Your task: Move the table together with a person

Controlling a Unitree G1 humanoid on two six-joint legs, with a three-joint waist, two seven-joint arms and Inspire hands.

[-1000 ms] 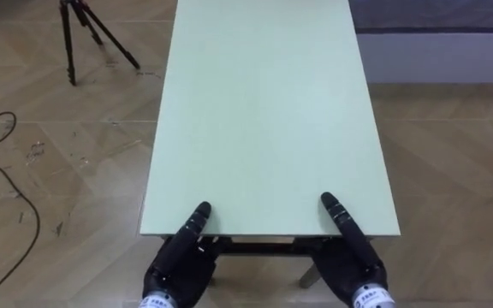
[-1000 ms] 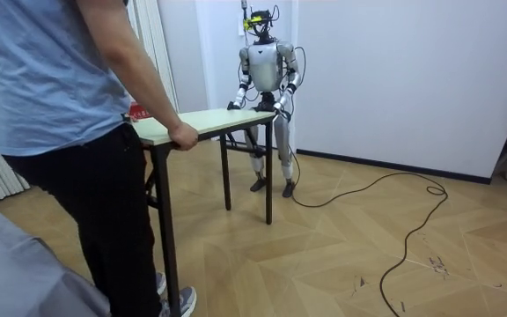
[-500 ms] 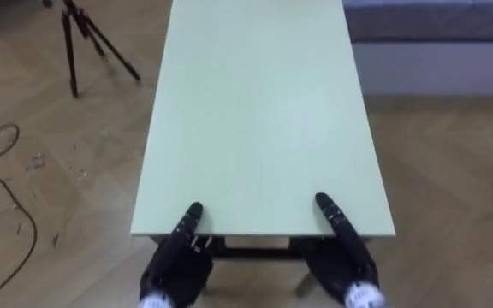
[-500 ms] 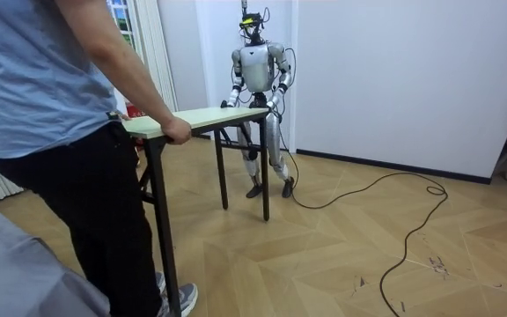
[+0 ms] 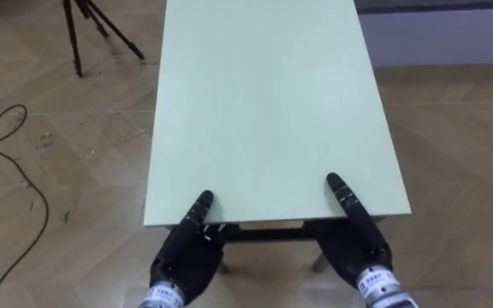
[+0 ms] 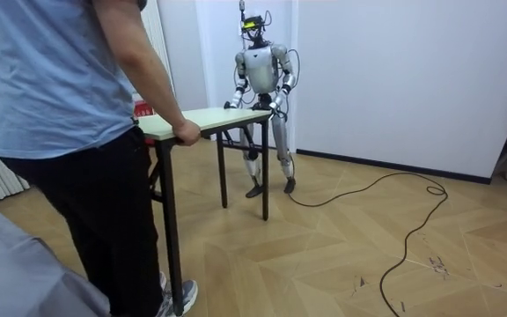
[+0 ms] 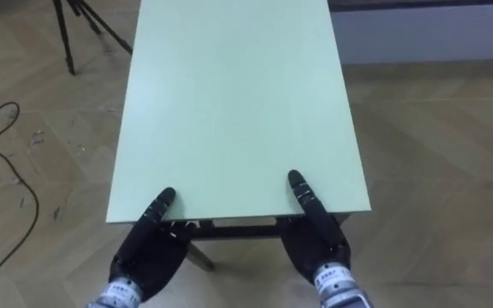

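Table (image 5: 264,103) stretching away ahead of left hand (image 5: 185,254) and right hand (image 5: 356,248) in left eye view: thumbs flat on near short edge, rest tucked beneath, so clamped or slack cannot be told. Room view: opposite end, well beyond both, gripped by person's hand (image 6: 186,134). Right eye view: same hold, tripod (image 7: 75,34) far past left hand. Likely rigid, fairly heavy, smooth-topped; best taken under end edge near corners, kept level.
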